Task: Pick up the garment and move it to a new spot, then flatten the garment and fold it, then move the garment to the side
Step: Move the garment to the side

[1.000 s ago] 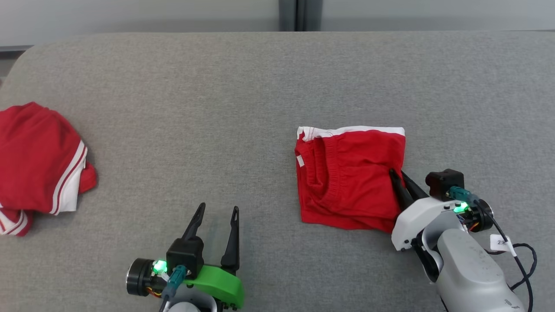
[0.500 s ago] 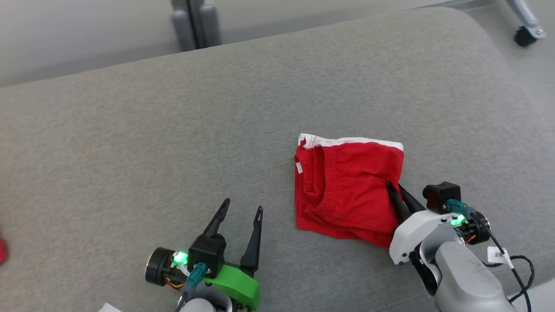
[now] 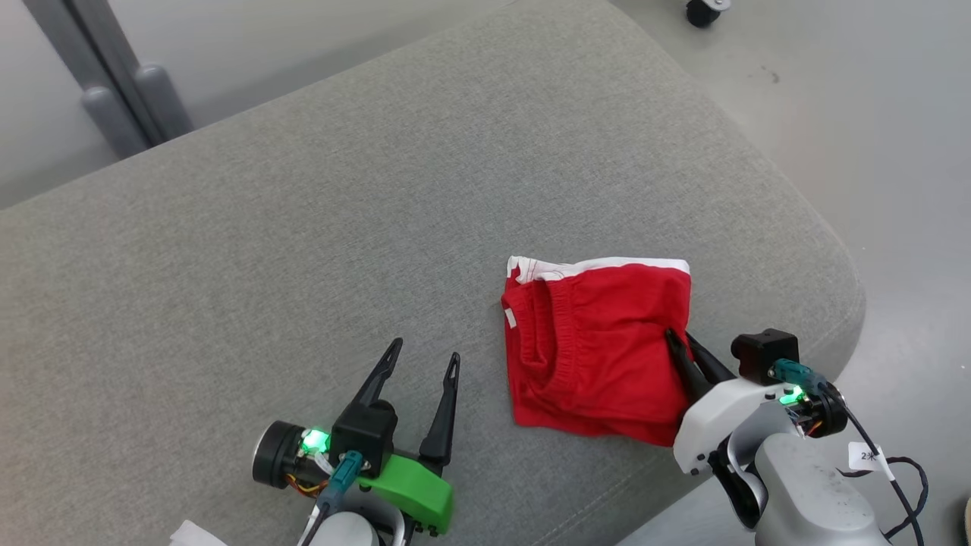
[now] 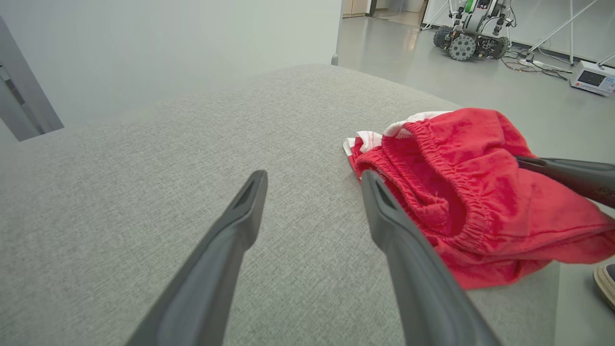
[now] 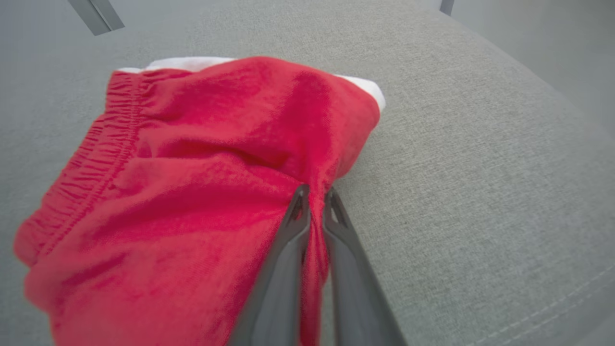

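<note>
We find the folded red garment [image 3: 599,349] at centre-right of the head view, on the grey cushion [image 3: 303,250] near its lower-right edge. The right gripper [image 3: 680,337] is pinched tight on a thin fold at the garment's right hem. The left gripper [image 3: 425,351], lower centre, stands wide apart and empty. We judge that a single-point drag may undo the fold or pull the cloth off the edge.

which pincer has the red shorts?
The right pincer: shut on the right edge of the folded red shorts with white trim. The left pincer is open, beside them.
</note>
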### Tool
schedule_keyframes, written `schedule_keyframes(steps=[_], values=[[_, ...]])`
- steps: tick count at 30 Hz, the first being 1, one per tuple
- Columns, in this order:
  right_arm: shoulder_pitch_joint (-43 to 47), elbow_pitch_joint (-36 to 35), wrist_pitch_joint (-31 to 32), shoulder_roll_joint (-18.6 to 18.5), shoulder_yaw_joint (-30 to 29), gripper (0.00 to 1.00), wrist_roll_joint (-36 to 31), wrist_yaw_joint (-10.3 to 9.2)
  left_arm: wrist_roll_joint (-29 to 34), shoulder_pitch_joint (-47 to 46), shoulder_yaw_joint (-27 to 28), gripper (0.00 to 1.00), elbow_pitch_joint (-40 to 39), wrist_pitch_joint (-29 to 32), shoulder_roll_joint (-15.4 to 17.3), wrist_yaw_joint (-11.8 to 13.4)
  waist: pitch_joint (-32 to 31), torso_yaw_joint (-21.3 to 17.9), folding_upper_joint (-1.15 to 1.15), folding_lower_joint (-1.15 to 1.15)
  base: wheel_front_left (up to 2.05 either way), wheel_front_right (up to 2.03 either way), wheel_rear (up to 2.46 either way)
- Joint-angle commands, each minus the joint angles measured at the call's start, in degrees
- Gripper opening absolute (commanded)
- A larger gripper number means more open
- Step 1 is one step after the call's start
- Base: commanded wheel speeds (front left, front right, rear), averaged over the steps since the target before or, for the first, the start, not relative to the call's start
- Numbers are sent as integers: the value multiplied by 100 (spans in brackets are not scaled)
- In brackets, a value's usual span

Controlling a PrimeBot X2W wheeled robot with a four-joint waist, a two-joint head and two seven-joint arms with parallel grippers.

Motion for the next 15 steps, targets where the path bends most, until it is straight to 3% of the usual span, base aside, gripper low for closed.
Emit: schedule_keyframes(steps=[1, 7, 15], values=[[-5, -23, 0, -13, -46, 0, -95, -10, 58, -96, 28, 100, 19, -3, 39, -33, 156, -216, 0, 0, 0, 0, 0], [-555, -14, 0, -53, -314, 0, -539, -10, 281, -275, 132, 100, 92, -3, 40, -126, 546, 171, 0, 0, 0, 0, 0], [-1975, 490, 0, -557, -596, 0, -1064, -11, 604, -659, 343, 100, 41, -3, 97, -266, 1292, 851, 0, 0, 0, 0, 0]])
